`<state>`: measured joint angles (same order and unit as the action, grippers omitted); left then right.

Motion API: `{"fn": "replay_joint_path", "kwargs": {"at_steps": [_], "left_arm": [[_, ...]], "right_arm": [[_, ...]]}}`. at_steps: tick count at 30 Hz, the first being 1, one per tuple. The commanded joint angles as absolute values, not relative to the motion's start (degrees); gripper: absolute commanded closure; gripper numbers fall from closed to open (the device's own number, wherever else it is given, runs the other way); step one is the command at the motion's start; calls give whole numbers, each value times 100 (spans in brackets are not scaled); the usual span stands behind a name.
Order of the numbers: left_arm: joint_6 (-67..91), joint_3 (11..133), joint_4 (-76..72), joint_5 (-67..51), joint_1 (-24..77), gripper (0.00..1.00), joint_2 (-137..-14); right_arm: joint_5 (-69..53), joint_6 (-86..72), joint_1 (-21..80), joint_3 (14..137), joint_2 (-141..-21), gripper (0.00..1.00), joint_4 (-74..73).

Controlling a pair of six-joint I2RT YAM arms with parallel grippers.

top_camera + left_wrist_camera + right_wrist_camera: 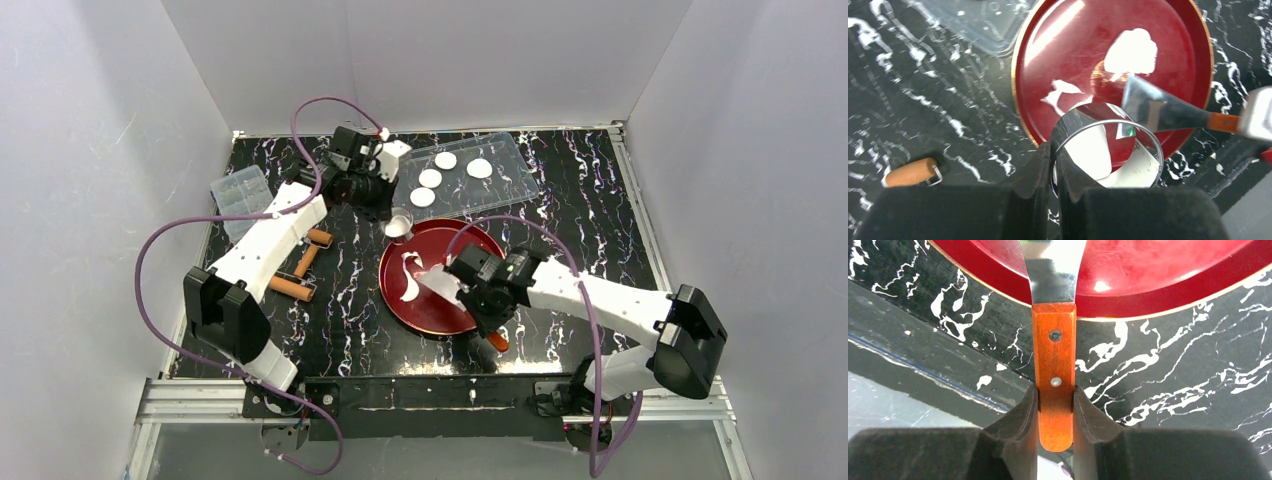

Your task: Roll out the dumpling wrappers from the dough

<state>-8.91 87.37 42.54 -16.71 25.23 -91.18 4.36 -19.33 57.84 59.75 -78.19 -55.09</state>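
Observation:
The dough lies as a ragged white sheet and scraps on the red plate. My left gripper is shut on the wall of a round metal cutter ring, held over the plate's far rim; white dough shows inside the ring. My right gripper is shut on the orange handle of a spatula, whose steel blade rests on the plate next to the dough. Several dumpling wrappers lie in the clear tray at the back.
A wooden rolling pin lies left of the plate, its handle in the left wrist view. A clear plastic box stands at the far left. White walls close in the marbled black table.

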Motion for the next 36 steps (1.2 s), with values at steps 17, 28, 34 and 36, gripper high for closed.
{"fn": "replay_joint_path", "kwargs": {"at_steps": [17,28,34,36], "left_arm": [[-472,8450,3947,-3387,3423,100,-10239],[-558,8438,3824,-3106,3410,100,-10249],[-685,8386,3803,-2658,3410,100,-10242],[-635,8362,3754,-2568,3372,100,-10220]], "right_arm": [[788,-2203,6165,4676,-6858,99,-3077],[858,-2239,6161,4625,-6646,99,-3238],[948,-2247,6158,4664,-6579,99,-3276],[948,-2250,6161,4675,-6592,99,-3323]]}}
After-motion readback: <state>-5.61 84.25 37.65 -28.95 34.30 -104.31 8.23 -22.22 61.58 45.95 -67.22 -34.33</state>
